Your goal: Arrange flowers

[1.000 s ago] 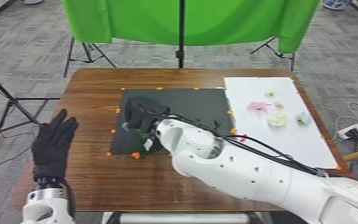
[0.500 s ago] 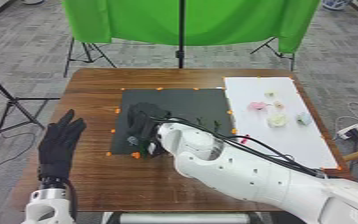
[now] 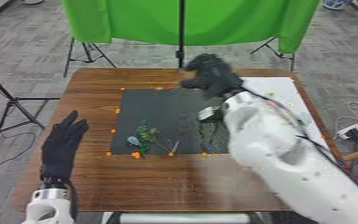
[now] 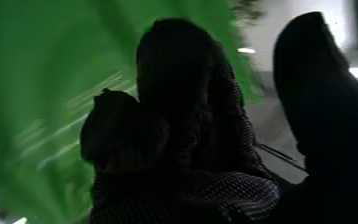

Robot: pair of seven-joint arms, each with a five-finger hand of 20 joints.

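My right hand (image 3: 213, 76) is raised over the table's back edge, open and holding nothing. In the right wrist view the same hand (image 4: 189, 145) has its thumb well apart from its fingers. Near the front left corner of the dark mat (image 3: 162, 105) lie green sprigs (image 3: 146, 133) with a small pale blue flower (image 3: 134, 141) beside them. More thin dark stems lie toward the mat's right side, partly behind my right arm. That arm covers most of the white sheet (image 3: 278, 85) and its flowers. At the table's left, my left hand (image 3: 62, 147) stands with straight fingers.
Orange markers (image 3: 136, 155) line the mat's edges. A green cloth (image 3: 131, 20) hangs on stands behind the brown table (image 3: 140, 185). A tripod (image 3: 14, 102) stands on the floor to the left.
My right hand has left the mat's left part and swung up, back and to the right, uncovering the sprigs and the blue flower. My left hand has shifted slightly.
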